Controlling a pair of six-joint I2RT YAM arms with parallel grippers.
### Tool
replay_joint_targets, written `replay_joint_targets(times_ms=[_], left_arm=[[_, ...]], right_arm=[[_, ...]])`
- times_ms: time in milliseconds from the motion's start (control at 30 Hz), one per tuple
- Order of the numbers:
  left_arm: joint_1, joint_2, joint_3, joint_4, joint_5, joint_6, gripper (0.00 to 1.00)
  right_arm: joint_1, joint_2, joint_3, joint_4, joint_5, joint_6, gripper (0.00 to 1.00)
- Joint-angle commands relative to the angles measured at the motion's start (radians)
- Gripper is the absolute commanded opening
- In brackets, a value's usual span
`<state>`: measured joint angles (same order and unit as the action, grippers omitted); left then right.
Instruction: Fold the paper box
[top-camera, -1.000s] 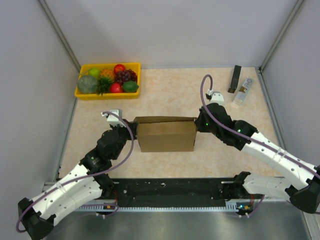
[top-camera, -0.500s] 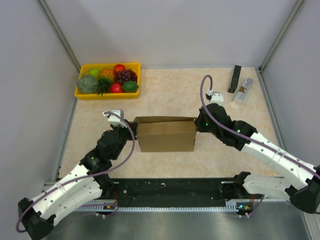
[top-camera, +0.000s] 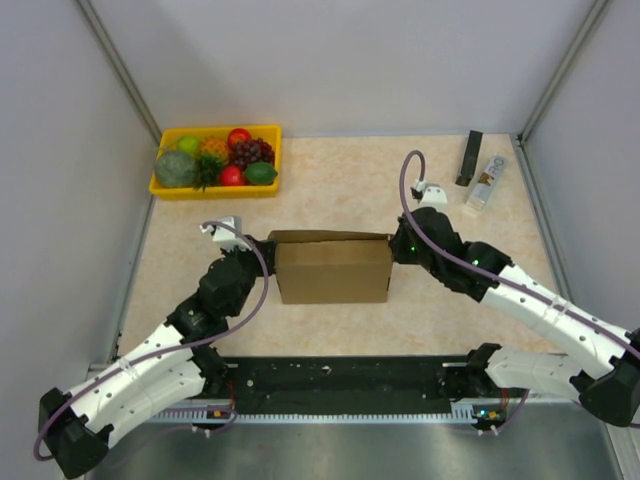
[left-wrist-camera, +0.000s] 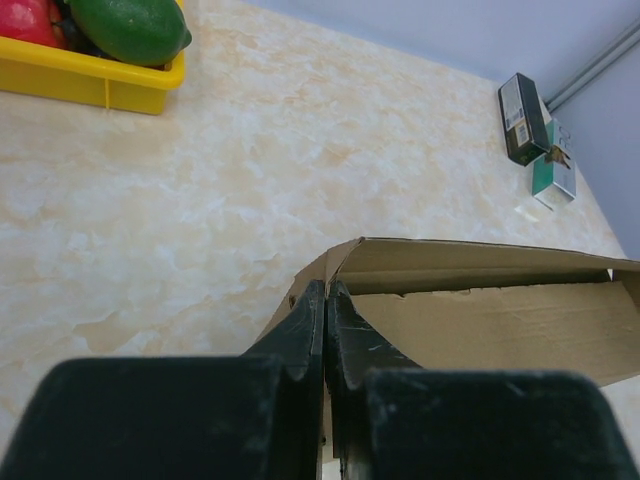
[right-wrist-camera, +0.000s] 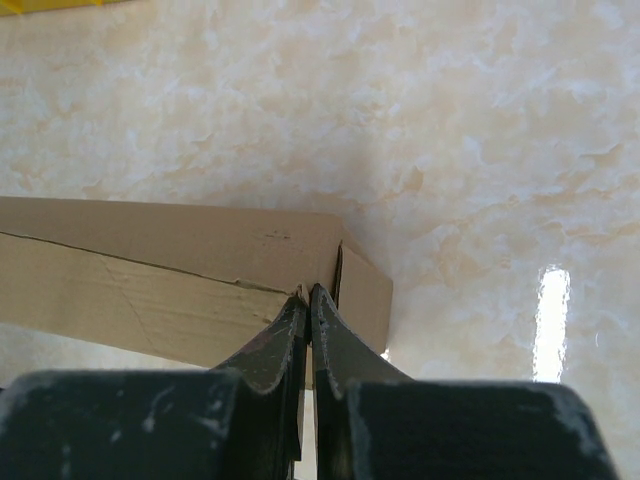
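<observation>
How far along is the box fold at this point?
Done: the box stands as a walled rectangle, not a flat sheet. In hand: the left tool and right tool are both shut, tips at its opposite ends. Left: the left wrist view shows its inside, so the top looks not yet closed.
</observation>
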<state>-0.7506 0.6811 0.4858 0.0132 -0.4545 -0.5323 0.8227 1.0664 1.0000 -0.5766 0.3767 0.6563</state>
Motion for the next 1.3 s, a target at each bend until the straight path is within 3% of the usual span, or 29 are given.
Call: replay_joint_targets(times_ms=[0,367,567,867,1133,1267], left_arm=[[-0.035,0.037,-0.101,-0.163,0.155,-0.058,0.0],[-0.035,-0.159,-0.197,-0.268,0.189,-0.077,0.0],[-0.036,-0.127,-0.19,-0.276,0.195,-0.178,0.0],[-0.035,-0.17,-0.226,-0.323,0.183,-0.184,0.0],[-0.038,-0.172,-0.128,-0.545,0.18,-0.261,0.0],[-0.038,-0.152,-0.154,-0.484,0.146,-0.25,0.0]], right_arm=[[0.03,0.02,-0.054,-0.017,-0.136,0.039,0.0],[0.029,-0.026,-0.121,0.024,-0.114,-0.021,0.0],[0.03,-0.026,-0.132,0.05,-0.119,-0.026,0.0],[0.029,-0.055,-0.156,0.057,-0.113,-0.056,0.0],[0.03,-0.069,-0.173,0.063,-0.116,-0.087,0.0],[0.029,-0.08,-0.202,0.116,-0.13,-0.076,0.0]])
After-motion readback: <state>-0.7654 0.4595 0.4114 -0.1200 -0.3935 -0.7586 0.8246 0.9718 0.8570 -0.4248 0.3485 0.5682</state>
